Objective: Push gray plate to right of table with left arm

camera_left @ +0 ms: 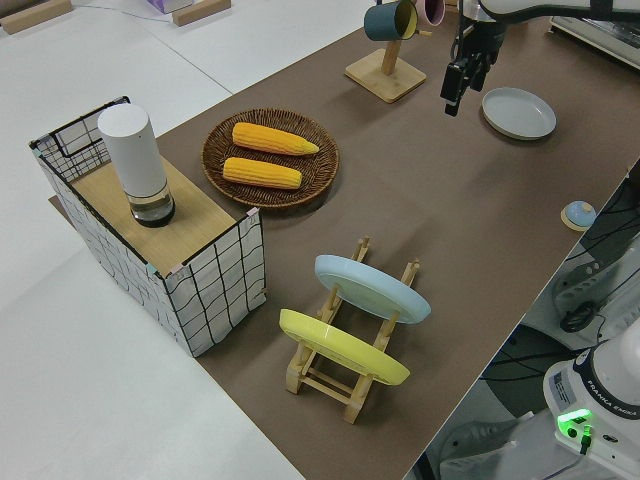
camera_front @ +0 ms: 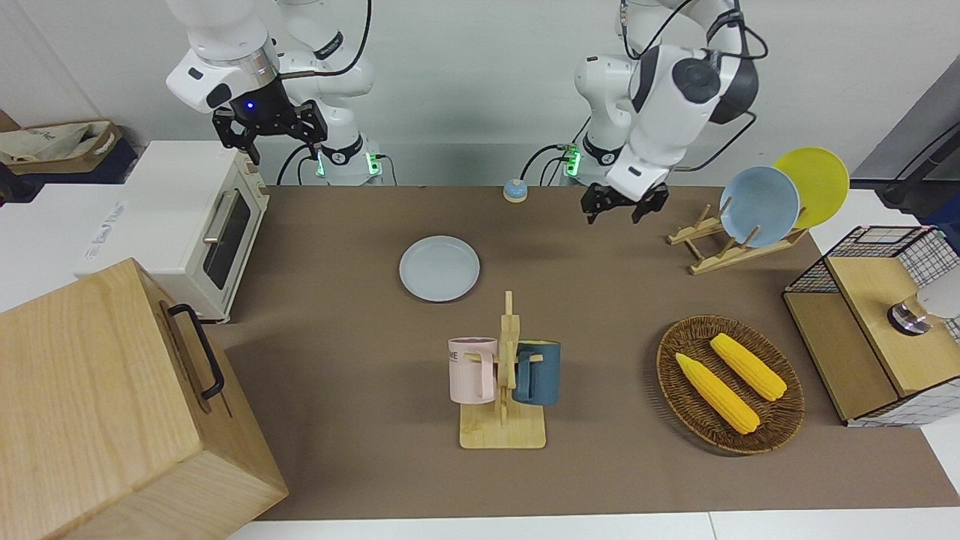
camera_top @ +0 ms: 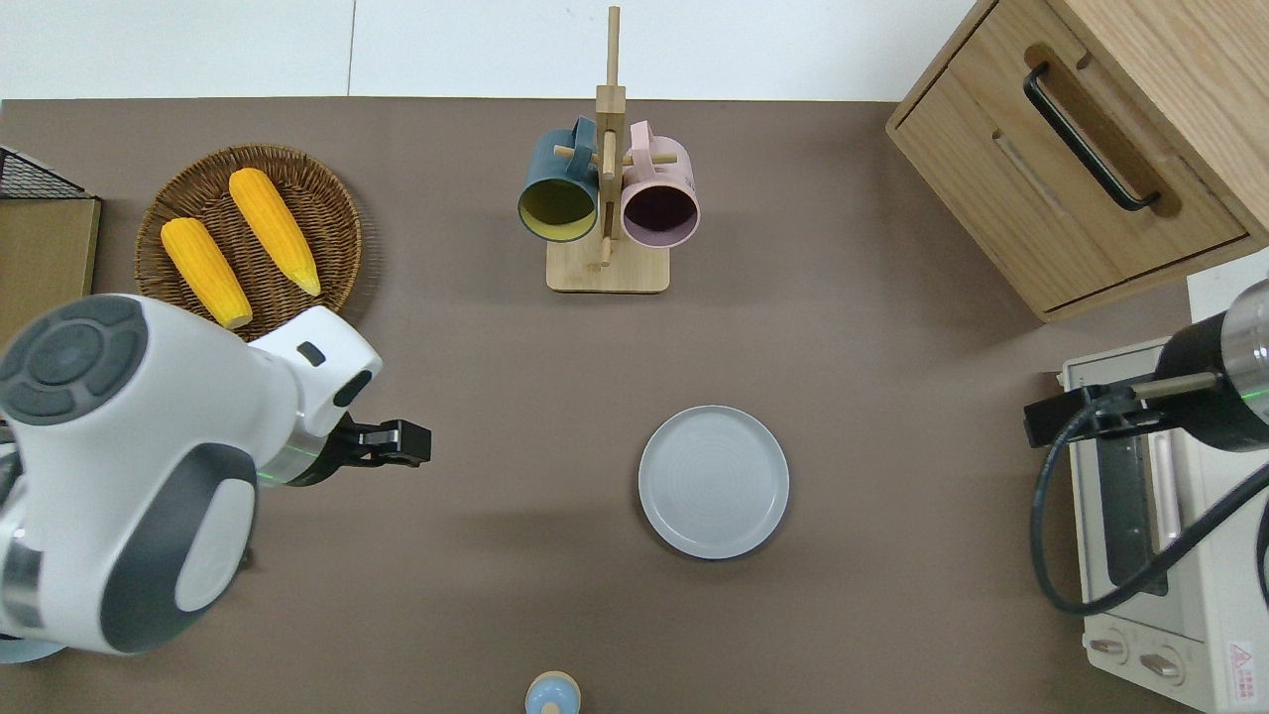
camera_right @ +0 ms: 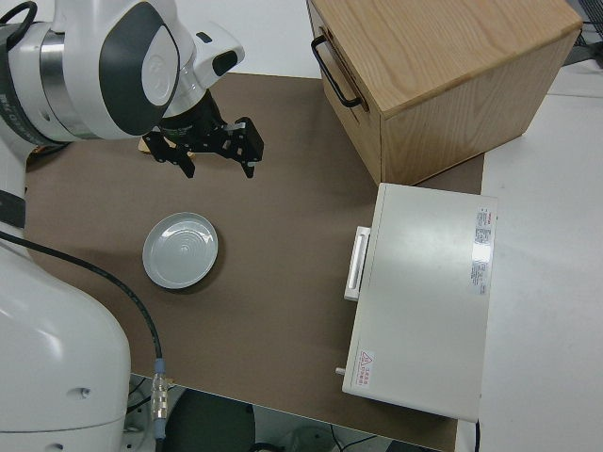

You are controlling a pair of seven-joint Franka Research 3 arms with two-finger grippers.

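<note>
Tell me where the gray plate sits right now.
The gray plate lies flat on the table near its middle, nearer to the robots than the mug rack and toward the toaster oven end.

Robot lab - two arms [camera_front: 660, 82], staged table [camera_front: 360, 315], toaster oven [camera_front: 191, 225]

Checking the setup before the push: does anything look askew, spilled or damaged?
Nothing stands out. The gray plate lies flat on the table, both mugs hang on their stand, and the corn sits in its basket.
</note>
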